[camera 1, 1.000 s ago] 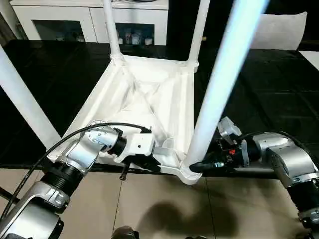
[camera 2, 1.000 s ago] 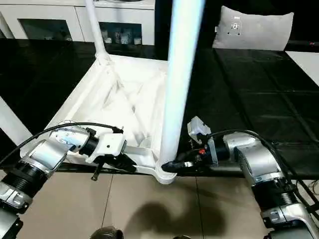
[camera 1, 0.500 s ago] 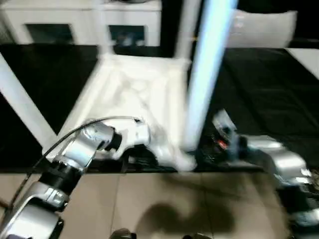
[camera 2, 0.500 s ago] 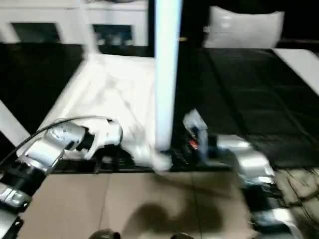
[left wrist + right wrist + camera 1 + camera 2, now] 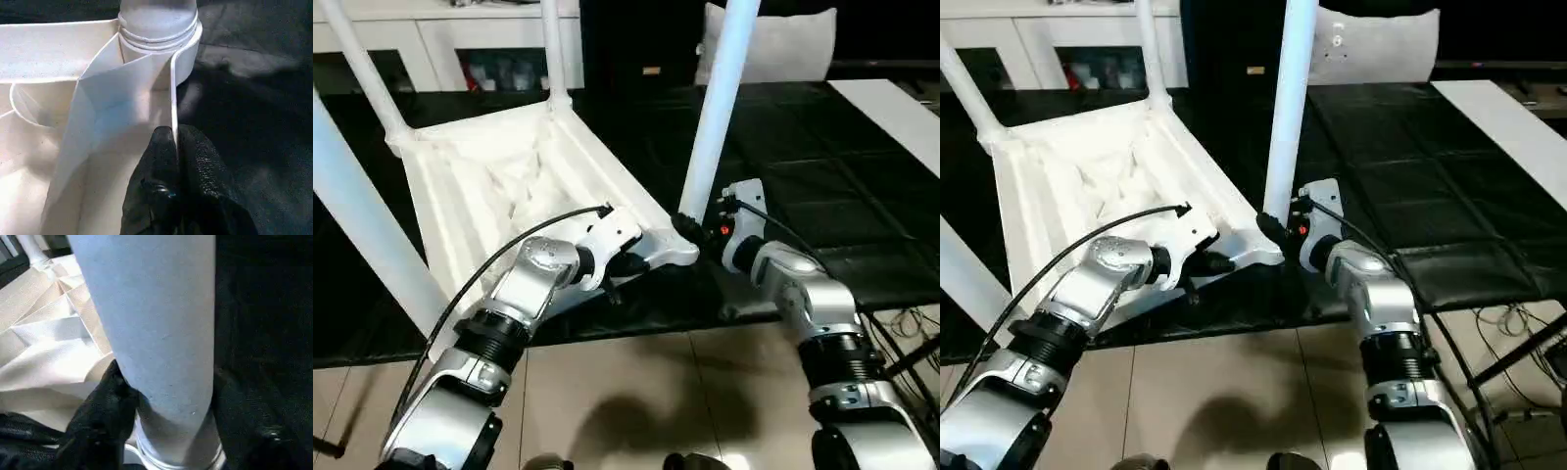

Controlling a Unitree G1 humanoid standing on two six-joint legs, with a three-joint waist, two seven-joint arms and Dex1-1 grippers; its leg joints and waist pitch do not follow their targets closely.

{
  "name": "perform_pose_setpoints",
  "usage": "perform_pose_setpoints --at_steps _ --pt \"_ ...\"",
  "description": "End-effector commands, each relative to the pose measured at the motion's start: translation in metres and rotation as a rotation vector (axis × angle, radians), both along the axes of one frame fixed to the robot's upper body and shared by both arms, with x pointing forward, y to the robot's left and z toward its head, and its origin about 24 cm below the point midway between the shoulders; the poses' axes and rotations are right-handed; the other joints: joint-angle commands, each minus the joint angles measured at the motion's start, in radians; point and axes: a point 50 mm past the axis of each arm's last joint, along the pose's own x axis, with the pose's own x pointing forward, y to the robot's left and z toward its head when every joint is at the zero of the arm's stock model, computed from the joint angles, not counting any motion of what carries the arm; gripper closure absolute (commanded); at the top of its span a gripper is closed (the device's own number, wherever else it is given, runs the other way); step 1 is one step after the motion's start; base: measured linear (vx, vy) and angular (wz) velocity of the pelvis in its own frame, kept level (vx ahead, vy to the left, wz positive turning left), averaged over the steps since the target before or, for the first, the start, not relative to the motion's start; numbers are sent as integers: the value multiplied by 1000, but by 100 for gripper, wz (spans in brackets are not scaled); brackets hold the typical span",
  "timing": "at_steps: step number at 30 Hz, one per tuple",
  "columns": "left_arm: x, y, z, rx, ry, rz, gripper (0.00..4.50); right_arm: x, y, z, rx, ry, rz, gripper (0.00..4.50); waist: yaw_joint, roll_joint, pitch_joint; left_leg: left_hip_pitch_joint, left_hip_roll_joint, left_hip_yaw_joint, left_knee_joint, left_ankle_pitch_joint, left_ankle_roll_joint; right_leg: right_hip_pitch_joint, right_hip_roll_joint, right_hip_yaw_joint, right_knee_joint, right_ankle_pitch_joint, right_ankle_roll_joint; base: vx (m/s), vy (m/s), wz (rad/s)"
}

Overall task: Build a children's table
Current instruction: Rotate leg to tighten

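A small white plastic children's table [image 5: 509,186] lies upside down on a black mat-covered surface [image 5: 822,157], its ribbed underside facing up and its long round tapering white legs rising out of the corner sockets. In the head views the table fills the area from 9 o'clock to the centre, tilted so that one corner points toward 5 o'clock.

The left gripper [image 5: 175,161], two black fingers, is pinched tight on the thin upright rim of the tabletop, one finger [image 5: 159,166] on the inner side and the other on the outer side, just beside the corner socket [image 5: 161,44]. In the head views the left gripper [image 5: 625,262] sits at the centre, at the table's near edge.

The right gripper [image 5: 166,396] straddles the base of the near-corner leg [image 5: 717,108], a black finger [image 5: 105,401] on each side of the round shaft just above the socket, jaws held about half apart and closed around that leg. The leg stands seated in its socket, leaning slightly toward 1 o'clock.

At 12 o'clock beyond the mat stand a long white cabinet with glass-fronted openings [image 5: 440,39] and a white cushion [image 5: 773,44]. Beige floor tiles [image 5: 636,401] run along 6 o'clock.
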Motion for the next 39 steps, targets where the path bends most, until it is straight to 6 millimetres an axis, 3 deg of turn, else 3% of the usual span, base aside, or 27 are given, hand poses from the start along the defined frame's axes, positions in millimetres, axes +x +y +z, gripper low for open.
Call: perform_pose_setpoints --at_steps 1,5,6,10,14,19,24,25,28,30,31,39 --pt "-1 -18 15 -28 -58 -85 450 -5 12 -7 11 33 70 162 14 4 -77 6 37 -7 -70 -229 37 60 -60 48 -73 -299 -185 0 0 0" --pt "-2 -12 13 -2 -84 -118 450 -8 5 -6 7 15 93 123 21 5 -80 1 37 -6 -68 -187 53 67 -59 49 -61 -209 -211 0 0 0" --pt "-5 -4 10 22 -86 -164 450 -11 -7 -4 -5 -13 134 112 26 6 -82 3 36 -5 -66 -184 57 68 -60 49 -61 -199 -212 0 0 0" --pt "-8 3 7 39 -87 -215 450 -14 -20 0 -14 -42 187 69 36 7 -81 4 39 -4 -67 -181 63 68 -60 48 -61 -199 -219 0 0 0" --pt "-21 19 6 59 -81 -382 450 -30 -42 11 -45 -59 422 43 47 7 -82 7 45 -1 -67 -196 67 70 -60 48 -58 -214 -215 0 0 0" --pt "-29 30 4 113 -54 -509 450 -41 -50 15 -85 -19 593 6 61 7 -81 10 50 2 -67 -221 63 64 -61 48 -59 -258 -213 0 0 0" --pt "-36 38 3 164 -34 -630 450 -46 -54 15 -172 -3 723 6 74 6 -83 12 52 3 -66 -229 42 61 -64 49 -60 -295 -203 0 0 0" --pt "-38 39 4 171 -28 -661 450 -49 -54 15 -170 8 772 6 76 0 -86 13 52 4 -65 -228 44 63 -64 50 -60 -293 -204 0 0 0" --pt "-42 40 4 184 -16 -719 450 -55 -54 15 -147 46 869 43 86 4 -87 18 54 5 -63 -227 47 58 -64 51 -57 -279 -216 0 0 0" --pt "-44 39 3 190 -10 -742 450 -60 -53 14 -137 71 923 50 90 3 -87 13 55 4 -63 -223 48 62 -65 51 -53 -272 -220 0 0 0" --pt "-44 39 3 193 -7 -752 450 -61 -53 13 -139 76 941 75 91 3 -87 13 55 3 -63 -220 48 62 -65 51 -54 -272 -218 0 0 0" --pt "-44 40 2 204 -12 -764 450 -64 -49 10 -102 107 982 135 97 -2 -82 13 53 1 -64 -249 30 57 -66 51 -62 -377 -178 0 0 0"
